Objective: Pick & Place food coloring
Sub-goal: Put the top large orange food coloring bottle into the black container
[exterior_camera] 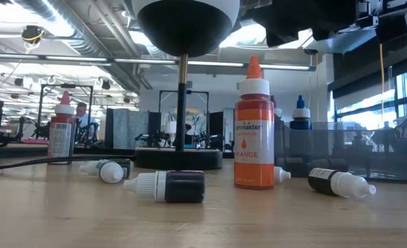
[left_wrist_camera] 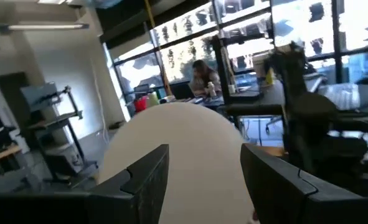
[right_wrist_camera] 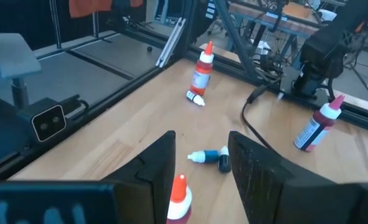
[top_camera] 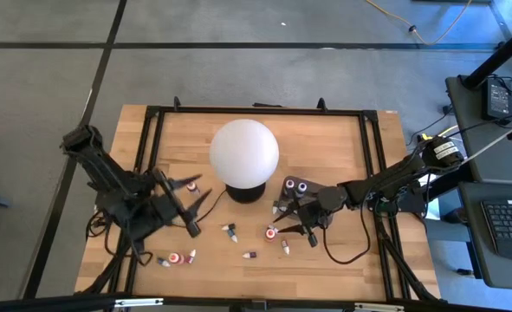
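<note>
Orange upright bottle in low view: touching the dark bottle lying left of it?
Apart. The low view shows the orange upright bottle standing right of the lying dark bottle with a white cap, with bare wooden tabletop visible between them.

Grey floor (top_camera: 48,78), big windows (left_wrist_camera: 246,37), ceiling strip lights (exterior_camera: 65,58).

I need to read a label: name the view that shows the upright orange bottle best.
The low view: the orange bottle stands close and side-on, its label readable. The right wrist view shows it far off. In the high view I cannot single it out; the left wrist view misses it.
</note>
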